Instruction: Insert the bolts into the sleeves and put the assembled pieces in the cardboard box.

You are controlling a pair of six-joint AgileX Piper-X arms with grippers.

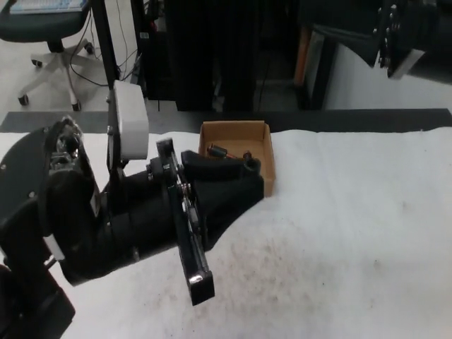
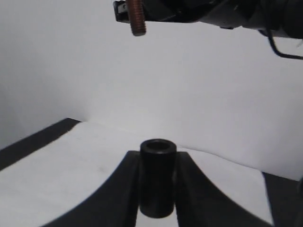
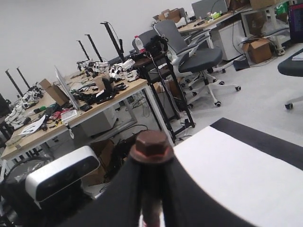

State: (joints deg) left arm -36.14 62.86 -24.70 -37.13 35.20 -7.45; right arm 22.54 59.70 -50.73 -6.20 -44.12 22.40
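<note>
A robotics lab: workbenches cluttered with tools, rolling office chairs beside them.

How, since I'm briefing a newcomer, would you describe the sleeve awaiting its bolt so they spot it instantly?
Start at the white-covered bench, then find the left gripper. Upright between its fingers stands the sleeve: a plain black tube, bore open, unlike the coppery threaded bolt held beyond that opening by the right gripper.

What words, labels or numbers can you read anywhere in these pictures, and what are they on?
None can be read.
Papers on the wooden desk: print too small to read.
On the cardboard box, sleeve and bolt: no markings visible.
</note>
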